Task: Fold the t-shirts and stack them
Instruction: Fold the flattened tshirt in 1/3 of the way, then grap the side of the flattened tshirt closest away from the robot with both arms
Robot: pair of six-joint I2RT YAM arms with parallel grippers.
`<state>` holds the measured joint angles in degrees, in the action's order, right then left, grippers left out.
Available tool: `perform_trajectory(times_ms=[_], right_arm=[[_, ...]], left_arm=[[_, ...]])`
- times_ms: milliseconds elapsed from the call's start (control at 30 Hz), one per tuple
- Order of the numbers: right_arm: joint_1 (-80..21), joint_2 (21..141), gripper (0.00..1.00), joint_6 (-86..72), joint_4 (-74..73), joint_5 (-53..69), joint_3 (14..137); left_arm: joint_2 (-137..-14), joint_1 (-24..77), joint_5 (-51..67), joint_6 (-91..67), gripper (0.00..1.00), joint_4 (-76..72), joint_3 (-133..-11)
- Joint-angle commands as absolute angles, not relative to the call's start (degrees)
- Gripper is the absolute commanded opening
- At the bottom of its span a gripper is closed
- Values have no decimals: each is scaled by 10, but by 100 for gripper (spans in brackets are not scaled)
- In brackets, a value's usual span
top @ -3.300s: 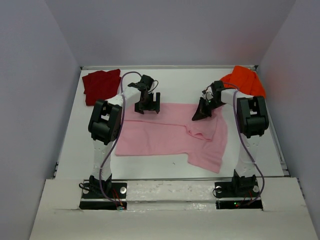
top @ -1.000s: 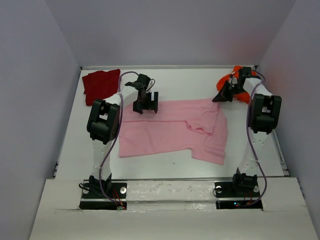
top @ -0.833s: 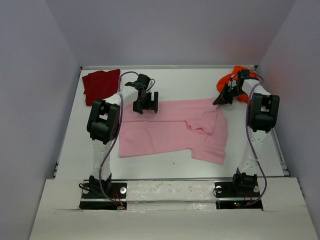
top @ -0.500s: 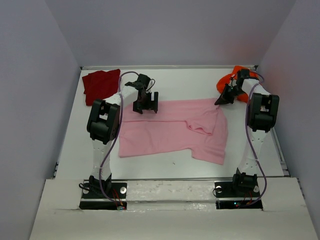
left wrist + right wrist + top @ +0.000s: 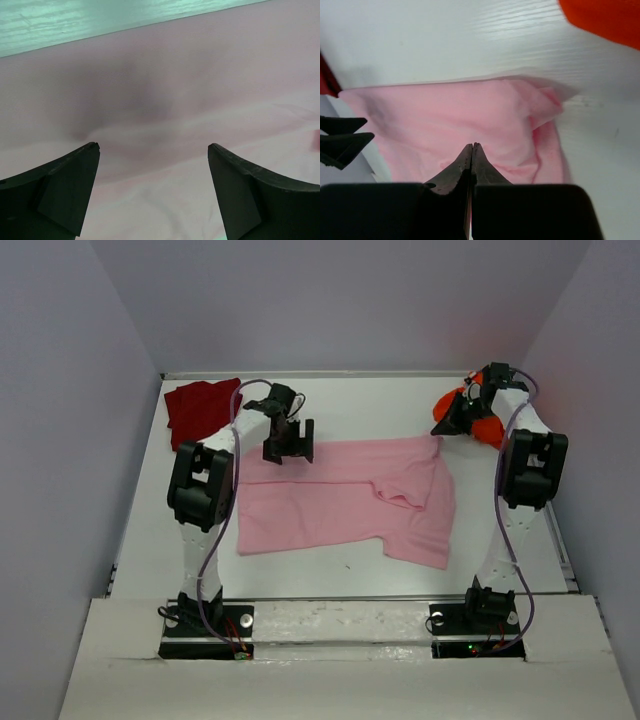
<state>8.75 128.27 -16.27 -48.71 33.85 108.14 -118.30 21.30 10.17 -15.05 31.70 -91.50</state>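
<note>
Left tool (image 5: pixel 288 453), spread wide, is hovering directly over the far edge of the crosswise pink t-shirt (image 5: pixel 340 505); right tool (image 5: pixel 441 426), pinched shut and empty, is hanging beside its far-right corner.

The light pink cloth t-shirt (image 5: pixel 340 500) is lying spread across the middle of the white wooden table (image 5: pixel 370 400). The dark red cloth t-shirt (image 5: pixel 200 410) is sitting in the far left corner, well apart from it. The bright orange cloth t-shirt (image 5: pixel 487 430) is resting in the far right corner, near the pink one's far right tip. The left gripper (image 5: pixel 288 453) is hanging over the pink shirt's far edge, and the right gripper (image 5: pixel 438 427) is hovering between the pink and orange shirts.
</note>
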Motion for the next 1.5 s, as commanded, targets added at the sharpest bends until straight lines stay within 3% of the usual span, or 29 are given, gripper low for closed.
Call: perform_trajectory(times_ms=[0, 167, 333, 533, 600, 633, 667, 767, 933, 1200, 1467], right_arm=[[89, 1161, 0, -169, -518, 417, 1102], [89, 1059, 0, -166, -522, 433, 992], [89, 943, 0, -157, -504, 412, 841], [89, 802, 1, -168, -501, 421, 674], [94, 755, 17, -175, -501, 427, 620], [99, 742, 41, -181, -500, 433, 603], [99, 728, 52, -186, -497, 439, 588], [99, 681, 70, -211, -495, 442, 535], [105, 627, 74, -244, -499, 429, 469], [128, 585, 76, -274, -499, 384, 410], [141, 591, 76, -324, -465, 234, 416]], left_arm=[[-1055, 197, 154, -144, 99, 315, -938], [-956, 172, 213, -140, 99, 324, -916], [-848, 131, 253, -157, 99, 290, -709], [-671, 40, 392, -228, 99, 200, -460], [-642, 35, 384, -223, 99, 234, -433], [-627, 35, 365, -221, 99, 261, -415], [-621, 35, 352, -219, 99, 271, -409], [-593, 33, 321, -224, 99, 299, -382], [-546, 17, 359, -278, 99, 273, -293], [-533, 5, 303, -300, 99, 315, -310], [-507, -27, 217, -351, 99, 339, -340]])
